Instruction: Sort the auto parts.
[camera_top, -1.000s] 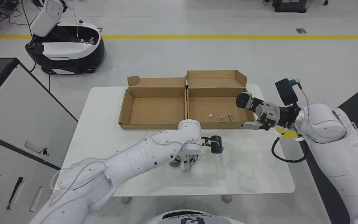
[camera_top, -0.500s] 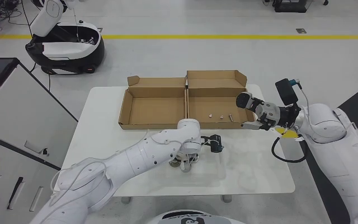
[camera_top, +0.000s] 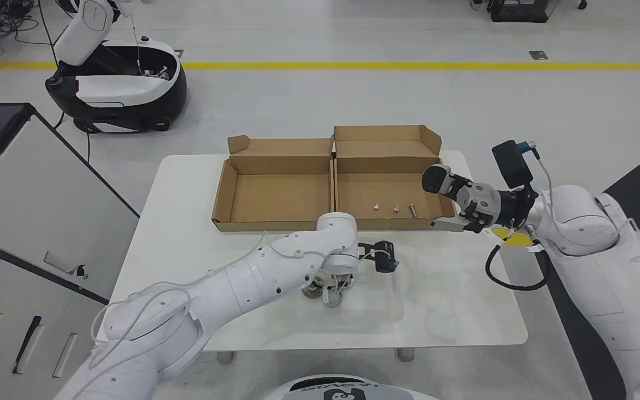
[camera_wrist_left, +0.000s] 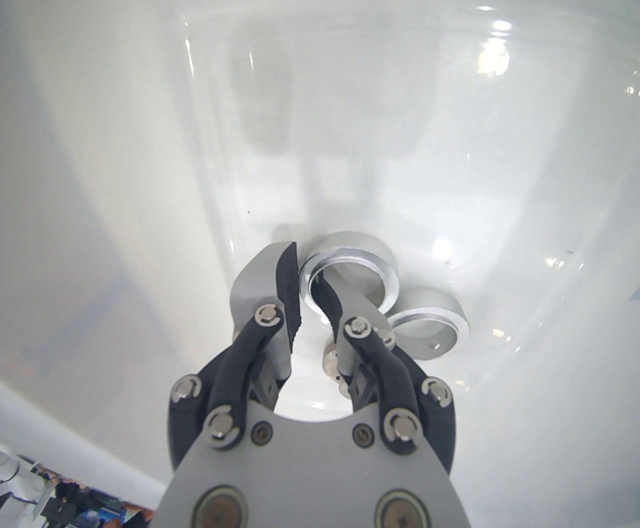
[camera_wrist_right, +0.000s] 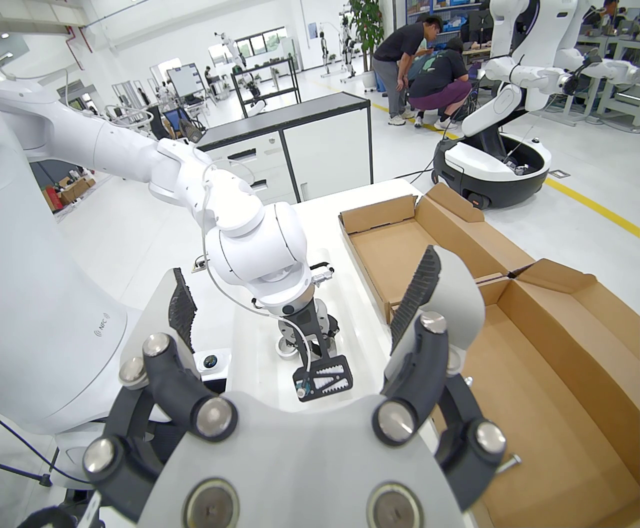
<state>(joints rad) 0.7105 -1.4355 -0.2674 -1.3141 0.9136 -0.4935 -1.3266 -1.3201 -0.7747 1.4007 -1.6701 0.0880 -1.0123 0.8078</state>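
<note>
Here, a white desk (camera_top: 170, 250) carries two open cardboard boxes side by side along its far edge. The left hand (camera_wrist_left: 306, 296) points down at the middle of the desk, in front of the boxes, over what looks like a shallow clear tray (camera_top: 390, 302). Its fingers are drawn almost together on the wall of a metal ring (camera_wrist_left: 352, 257). One black pad (camera_wrist_left: 287, 295) presses the outside of the wall, and the other finger sits inside the ring's opening. The ring lies flat, right at the fingertips. A second ring (camera_wrist_left: 432, 322) of similar shape lies flat just beside the first, on the side away from the outer pad; whether the two touch cannot be told. A smaller metal part (camera_wrist_left: 330, 365) lies half hidden beneath the inner finger.

The right hand (camera_wrist_right: 302, 290) hangs over the near right corner of the right box (camera_top: 385, 185), well apart from the rings. Its fingers are spread wide and hold nothing. A few small parts (camera_top: 397, 209) lie on that box's floor, among them a bolt (camera_wrist_right: 507, 462) near the hand. The left box (camera_top: 272, 197) stands against the right one.
</note>
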